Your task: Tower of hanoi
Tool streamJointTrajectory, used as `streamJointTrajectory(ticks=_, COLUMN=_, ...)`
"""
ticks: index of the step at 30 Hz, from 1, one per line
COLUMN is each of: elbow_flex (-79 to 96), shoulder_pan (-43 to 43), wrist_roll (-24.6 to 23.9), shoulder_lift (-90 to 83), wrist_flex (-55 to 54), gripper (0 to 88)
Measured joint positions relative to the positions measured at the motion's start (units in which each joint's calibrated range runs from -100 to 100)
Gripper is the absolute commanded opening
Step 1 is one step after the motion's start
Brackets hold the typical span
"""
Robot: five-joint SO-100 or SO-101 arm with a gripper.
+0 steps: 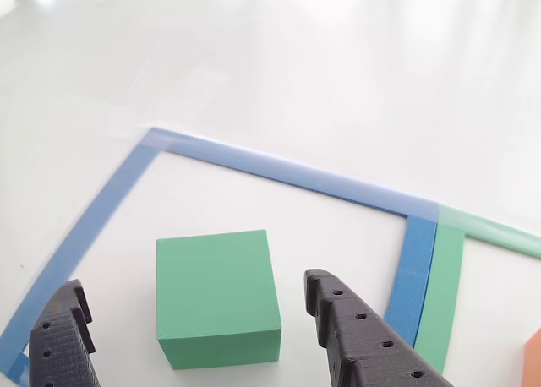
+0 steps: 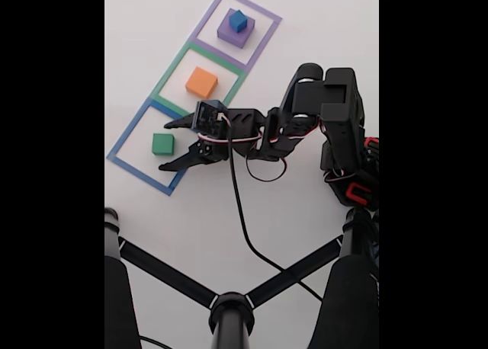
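Observation:
A green block (image 1: 218,296) rests inside the blue taped square (image 1: 254,160), between the two dark fingers of my open gripper (image 1: 194,284); neither finger touches it. From the fixed view the gripper (image 2: 163,146) straddles that green block (image 2: 162,143) from the right. The orange block (image 2: 201,82) lies in the green taped square (image 2: 171,71), and a corner of it (image 1: 533,360) shows at the other view's right edge. The small blue cube (image 2: 237,20) sits on top of the purple block (image 2: 227,35) in the purple taped square.
The arm's black base (image 2: 347,136) stands to the right of the three taped squares. A black cable (image 2: 242,212) trails down from the wrist. A black stand with spreading legs (image 2: 229,307) crosses the bottom of the fixed view.

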Motion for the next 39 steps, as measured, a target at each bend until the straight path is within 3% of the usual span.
streamJointTrajectory(ticks=39, elbow_flex=-1.31, shoulder_pan=-0.98, wrist_roll=0.00, shoulder_lift=0.76, wrist_flex=1.85, gripper=9.1)
